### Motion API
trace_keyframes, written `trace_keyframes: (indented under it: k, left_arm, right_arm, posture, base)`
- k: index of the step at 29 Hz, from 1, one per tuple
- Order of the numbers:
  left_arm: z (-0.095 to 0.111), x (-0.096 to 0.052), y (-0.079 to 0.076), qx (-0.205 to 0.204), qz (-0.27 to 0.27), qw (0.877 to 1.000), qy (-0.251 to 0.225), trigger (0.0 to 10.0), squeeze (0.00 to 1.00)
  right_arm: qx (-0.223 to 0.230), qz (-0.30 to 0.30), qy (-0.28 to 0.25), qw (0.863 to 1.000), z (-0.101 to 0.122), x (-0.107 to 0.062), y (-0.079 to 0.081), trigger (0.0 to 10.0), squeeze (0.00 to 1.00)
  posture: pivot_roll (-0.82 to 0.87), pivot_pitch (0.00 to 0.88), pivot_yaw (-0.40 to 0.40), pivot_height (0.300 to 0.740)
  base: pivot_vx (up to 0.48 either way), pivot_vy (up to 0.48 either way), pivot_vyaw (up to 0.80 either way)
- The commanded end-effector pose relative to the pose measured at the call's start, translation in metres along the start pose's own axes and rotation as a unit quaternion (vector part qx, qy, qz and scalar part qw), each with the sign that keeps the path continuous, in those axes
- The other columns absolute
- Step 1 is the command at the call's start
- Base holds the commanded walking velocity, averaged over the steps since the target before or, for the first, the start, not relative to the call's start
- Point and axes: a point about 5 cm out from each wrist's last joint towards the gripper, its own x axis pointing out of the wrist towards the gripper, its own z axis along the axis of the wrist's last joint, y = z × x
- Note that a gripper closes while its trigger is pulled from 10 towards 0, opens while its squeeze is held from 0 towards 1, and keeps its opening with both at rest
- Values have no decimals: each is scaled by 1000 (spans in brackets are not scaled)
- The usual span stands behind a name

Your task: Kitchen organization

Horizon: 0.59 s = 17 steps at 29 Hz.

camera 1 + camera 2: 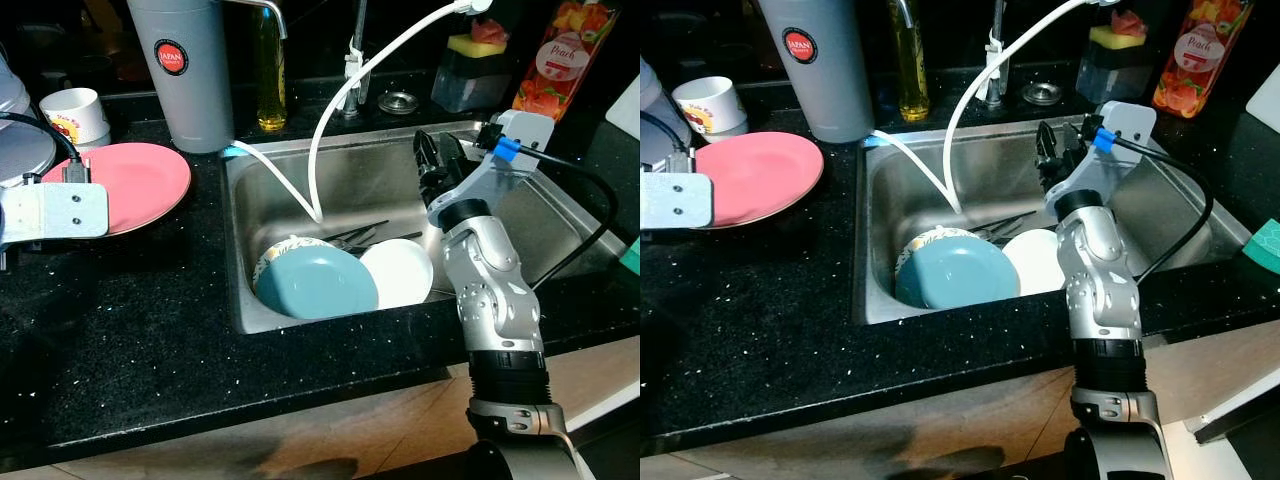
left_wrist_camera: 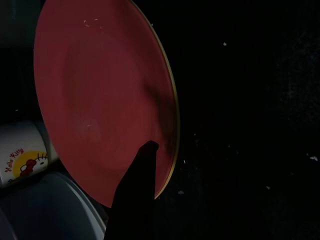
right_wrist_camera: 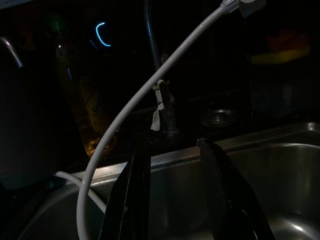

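Right tool (image 1: pixel 432 160) hovers parted and empty above our steel sink (image 1: pixel 560 225); we should descend slowly past the white hose (image 1: pixel 330 110) toward the blue plate (image 1: pixel 315 285) below.

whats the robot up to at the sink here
The robot stands at a steel sink holding a blue plate, a white plate and some utensils. Its right gripper hangs above the basin with jaws open, holding nothing. The left gripper is over the black counter at the edge of a pink plate, which lies flat there.
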Motion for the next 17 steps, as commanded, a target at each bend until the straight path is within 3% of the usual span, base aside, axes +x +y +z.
trace_keyframes:
  k: [1, 14, 15, 16, 17]
  left_arm:
    - [-1, 7, -3, -8, -7, 1000, 0, 9686, 0]
    - [1, 13, -9, -6, -17, 1000, -4, 10000, 0]
    - [1, 16, -9, 1, -11, 1000, -1, 9843, 0]
    - [4, 19, -7, 3, -3, 1000, -7, 8941, 0]
    - [6, 21, -4, 3, 7, 1000, -13, 8941, 0]
  right_arm:
    - [-1, -1, -7, 1000, 3, 2, -1, 10000, 129]
    - [1, 0, -9, 1000, 3, 3, 0, 10000, 125]
    - [1, 0, -9, 1000, 2, 3, 0, 10000, 125]
    - [1, 0, -9, 1000, 2, 3, 0, 10000, 125]
    - [2, 0, -9, 1000, 2, 4, 0, 10000, 129]
  posture:
    - [159, 95, 13, 740]
    - [164, 95, 10, 740]
    - [164, 93, 11, 740]
    - [164, 93, 11, 740]
    - [161, 91, 12, 740]
  base:
    - [0, 0, 0]
    - [0, 0, 0]
    - [0, 0, 0]
    - [0, 0, 0]
    - [0, 0, 0]
